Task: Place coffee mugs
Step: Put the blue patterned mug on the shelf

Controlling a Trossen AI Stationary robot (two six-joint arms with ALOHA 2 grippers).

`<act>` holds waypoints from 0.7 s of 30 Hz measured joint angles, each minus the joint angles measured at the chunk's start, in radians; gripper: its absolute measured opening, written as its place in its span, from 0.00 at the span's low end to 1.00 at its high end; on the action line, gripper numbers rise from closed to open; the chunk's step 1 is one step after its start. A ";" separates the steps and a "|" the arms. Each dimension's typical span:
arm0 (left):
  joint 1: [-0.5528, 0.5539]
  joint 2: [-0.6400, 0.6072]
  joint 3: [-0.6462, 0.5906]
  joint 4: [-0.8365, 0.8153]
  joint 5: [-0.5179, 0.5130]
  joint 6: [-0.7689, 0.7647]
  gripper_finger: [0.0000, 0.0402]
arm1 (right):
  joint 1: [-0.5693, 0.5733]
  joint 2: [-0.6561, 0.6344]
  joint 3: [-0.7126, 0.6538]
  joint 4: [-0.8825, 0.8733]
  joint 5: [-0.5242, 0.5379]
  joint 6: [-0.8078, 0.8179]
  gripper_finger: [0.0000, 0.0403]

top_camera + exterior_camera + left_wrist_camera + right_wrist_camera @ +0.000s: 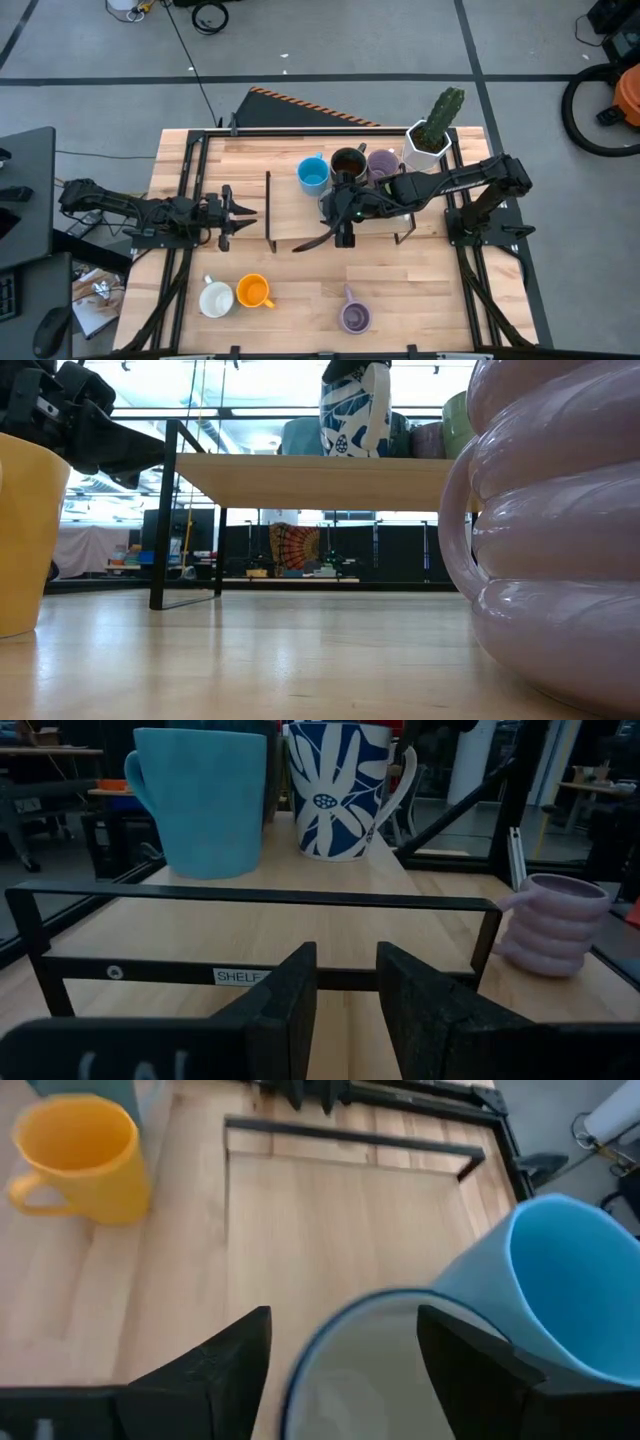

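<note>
Several mugs are gathered on the raised wooden shelf [300, 215] around the right gripper [345, 208]. Its fingers [215, 1355] are spread to either side of a white mug with blue flowers [340, 785], one finger inside the rim; whether it is gripped cannot be told. Just beside that gripper stands the blue mug [313, 174], with the dark brown mug [347, 161] and a purple mug [383, 163] close behind it. Well apart from it, on the table, rest a white mug [216, 298], the orange mug [253, 291] and a ribbed purple mug [355, 317]. The left gripper [240, 213] waits at the shelf's end, fingers slightly apart, empty.
</note>
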 joint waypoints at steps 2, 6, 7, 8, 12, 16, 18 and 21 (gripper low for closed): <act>0.000 0.000 0.000 0.000 -0.001 0.000 0.28 | 0.001 0.001 -0.001 0.008 0.001 -0.013 0.66; 0.000 0.000 0.000 0.000 -0.022 0.008 0.28 | 0.011 0.001 0.026 0.003 0.030 -0.022 0.68; 0.000 0.000 0.000 0.000 -0.029 0.016 0.28 | 0.011 0.001 0.032 0.005 0.032 -0.023 0.68; 0.000 0.000 0.000 0.000 -0.033 0.022 0.28 | 0.011 0.001 0.035 0.004 0.031 -0.021 0.67; 0.000 0.000 0.000 0.000 -0.036 0.027 0.28 | 0.009 0.001 0.039 -0.053 0.030 0.020 0.66; 0.000 0.000 0.000 0.000 -0.036 0.027 0.28 | 0.008 0.001 0.040 -0.101 0.029 0.057 0.65; 0.000 0.000 0.000 0.000 -0.036 0.027 0.28 | 0.008 0.001 0.040 -0.101 0.028 0.061 0.65; 0.000 0.000 0.000 0.000 -0.036 0.027 0.28 | 0.007 0.001 0.040 -0.120 0.014 0.071 0.64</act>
